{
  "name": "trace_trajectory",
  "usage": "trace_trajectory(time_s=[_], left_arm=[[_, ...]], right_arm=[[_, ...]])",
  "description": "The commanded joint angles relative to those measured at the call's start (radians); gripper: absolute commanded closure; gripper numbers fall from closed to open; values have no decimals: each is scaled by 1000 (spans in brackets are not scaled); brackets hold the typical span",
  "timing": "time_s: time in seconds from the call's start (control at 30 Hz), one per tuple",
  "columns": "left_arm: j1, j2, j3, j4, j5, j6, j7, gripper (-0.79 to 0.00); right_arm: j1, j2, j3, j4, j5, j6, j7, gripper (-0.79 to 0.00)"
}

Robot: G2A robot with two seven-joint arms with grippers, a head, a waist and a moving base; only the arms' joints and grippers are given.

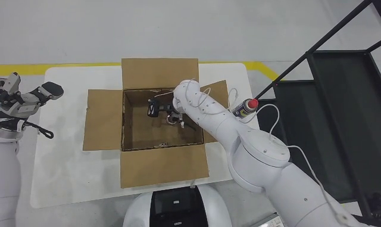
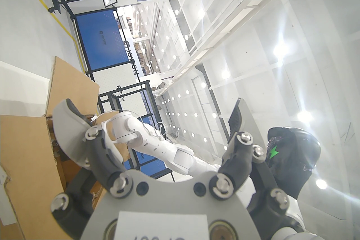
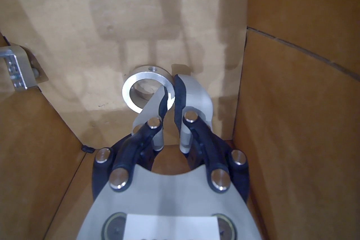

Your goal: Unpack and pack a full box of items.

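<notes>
Pinching a metal ring's (image 3: 128, 93) rim, my right gripper (image 3: 170, 87) is nearly closed, one finger inside the hole, one outside, low inside the cardboard box (image 3: 295, 69); a metal bracket (image 3: 17, 71) lies apart by a wall. My left gripper (image 2: 152, 109) hangs spread wide, holding nothing, beside the table (image 1: 59, 167)

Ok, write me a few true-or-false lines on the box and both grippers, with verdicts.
1. The right gripper is down inside the box. True.
2. The left gripper holds the spray can. False: it is open and empty, off to one side of the box, and the can sits on the table at the other side.
3. The right gripper pinches the wall of the metal ring, one finger inside it and one outside. True.
4. The box's flaps are folded shut. False: all four are spread open.
</notes>
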Motion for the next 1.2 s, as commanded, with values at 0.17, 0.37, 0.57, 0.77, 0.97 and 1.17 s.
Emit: trace_trajectory(time_s=[0.17, 0.37, 0.57, 0.77, 0.97, 1.17], left_arm=[[0, 0, 0, 0, 0, 0, 0, -785], [0, 0, 0, 0, 0, 0, 0, -785], [0, 0, 0, 0, 0, 0, 0, -785], [0, 0, 0, 0, 0, 0, 0, -785], [0, 0, 0, 0, 0, 0, 0, -785], [0, 0, 0, 0, 0, 0, 0, -785]], right_arm=[[26, 1, 11, -13, -2, -25, -7, 0], [56, 15, 28, -43, 3, -86, -29, 0], [71, 48, 50, -84, 2, -182, -107, 0], [57, 109, 74, -145, -39, -282, -254, 0], [18, 191, 114, -259, -88, -299, -401, 0], [-53, 286, 183, -451, -106, -299, -462, 0]])
